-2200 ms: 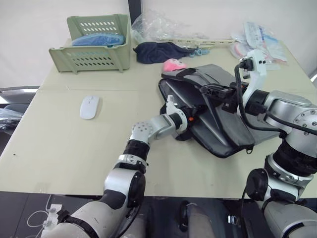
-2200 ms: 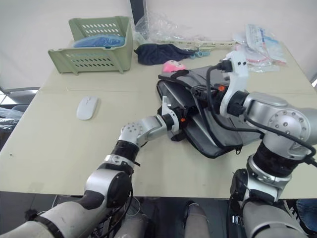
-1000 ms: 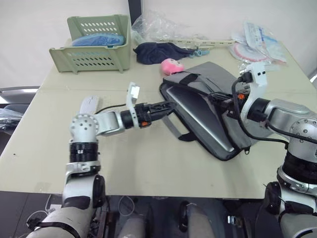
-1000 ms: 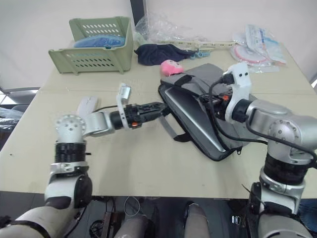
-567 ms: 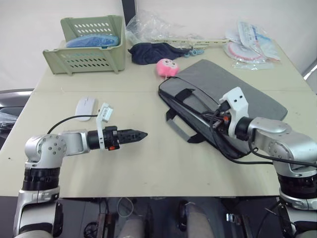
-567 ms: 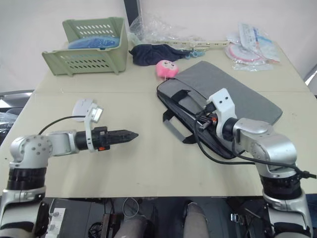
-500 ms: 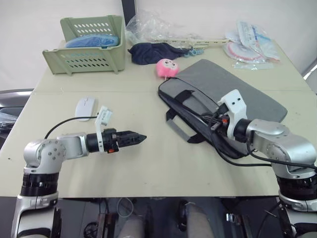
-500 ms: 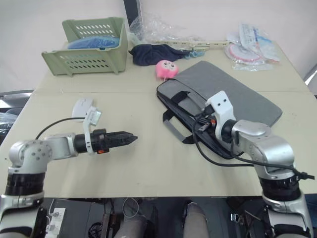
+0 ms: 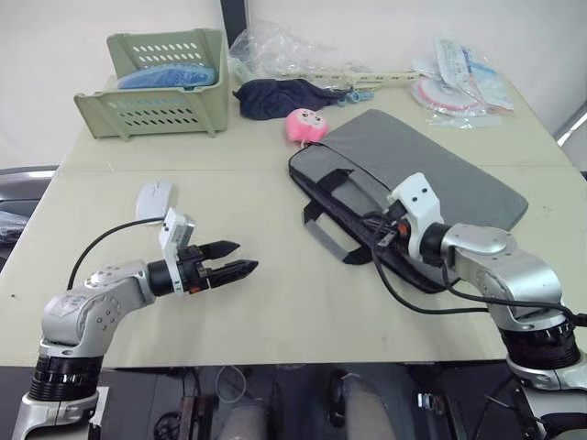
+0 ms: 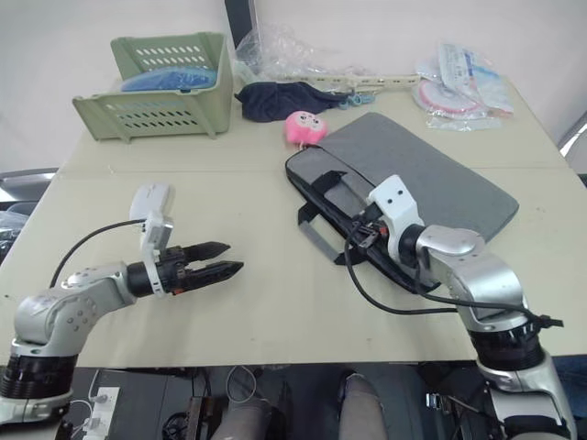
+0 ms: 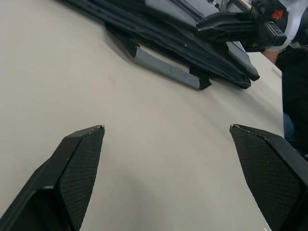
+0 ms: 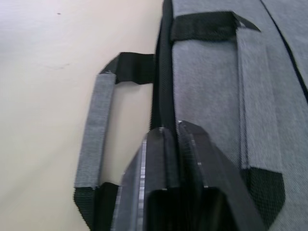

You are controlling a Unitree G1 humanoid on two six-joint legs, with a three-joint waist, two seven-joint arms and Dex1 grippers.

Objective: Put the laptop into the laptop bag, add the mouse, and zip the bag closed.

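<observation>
The grey laptop bag (image 9: 431, 174) lies flat on the right half of the table, its front handle (image 9: 323, 240) splayed toward me. The laptop is hidden from view. The white mouse (image 9: 153, 199) sits on the table left of the bag, behind my left arm. My left gripper (image 9: 243, 257) hovers low over bare table well left of the bag, with its fingers (image 11: 79, 163) spread wide and nothing between them. My right gripper (image 12: 175, 129) rests at the bag's front zip edge, fingers together; nothing held shows between them.
A pink plush toy (image 9: 305, 126) sits just behind the bag. A green basket (image 9: 156, 101) with blue items stands at the back left. A dark cloth (image 9: 284, 94) and plastic packets (image 9: 459, 78) line the back edge.
My left gripper has drawn back from the bag's mouth toward the front left. The bag's top now lies flat over the laptop. My right gripper has come down onto the bag's front edge.
</observation>
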